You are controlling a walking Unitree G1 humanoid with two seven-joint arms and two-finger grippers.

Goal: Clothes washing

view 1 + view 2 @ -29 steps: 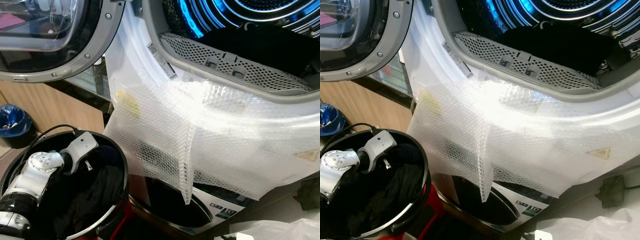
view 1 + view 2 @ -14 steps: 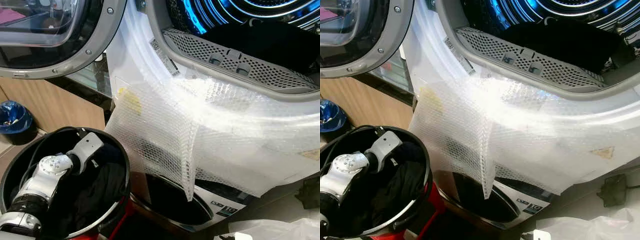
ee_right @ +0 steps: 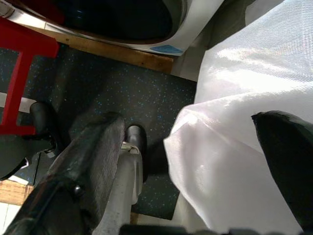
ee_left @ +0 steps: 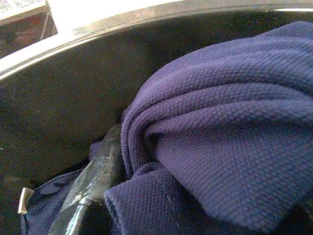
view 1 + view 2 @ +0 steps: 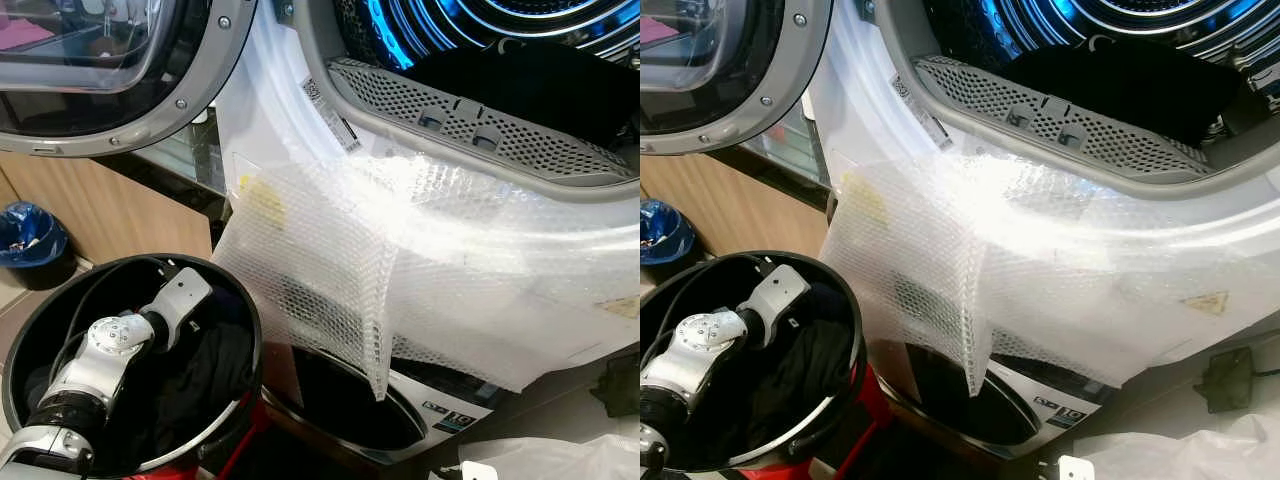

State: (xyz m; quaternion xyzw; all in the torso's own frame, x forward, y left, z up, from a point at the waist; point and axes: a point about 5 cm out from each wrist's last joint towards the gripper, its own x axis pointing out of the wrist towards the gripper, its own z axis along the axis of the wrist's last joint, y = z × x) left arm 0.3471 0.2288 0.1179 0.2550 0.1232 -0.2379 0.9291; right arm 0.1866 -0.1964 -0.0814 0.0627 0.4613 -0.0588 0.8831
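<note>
Reaching down into the black bin (image 5: 245, 330) at the lower left of the frame, my left arm (image 5: 100, 355) has its wrist just above the clothes (image 5: 215, 365), in view of the head camera. In the left wrist view one black finger (image 4: 95, 178) lies against a fold of dark blue fabric (image 4: 220, 147), close to the bin's inner wall. The second finger is not visible there, so I cannot tell whether this gripper is spread or clamped on the cloth. I judge the arm is placed this low because the load sits deep in the bin, below the rim.

The drum (image 5: 480, 30) opens at the upper right of the frame, lit blue inside, with a dark garment (image 5: 530, 85) already lying just behind its perforated lip (image 5: 480, 135). The door (image 5: 110, 80) is swung wide to the upper left, leaving a free path from bin to drum. Bubble wrap (image 5: 330, 270) hangs over the machine's front panel, between drum opening and bin; I judge it could snag a garment lifted past it.

The right gripper (image 3: 195, 161) hangs idle near the floor (image 3: 122, 88), its two fingers standing well apart with nothing between them, above white plastic sheeting (image 3: 244, 122).

Appearance of the clothes: dark, nearly black from above; up close a blue-violet knit with a fine pebbled weave, soft, bunched in thick rounded folds. I judge it will drape and trail when lifted.
</note>
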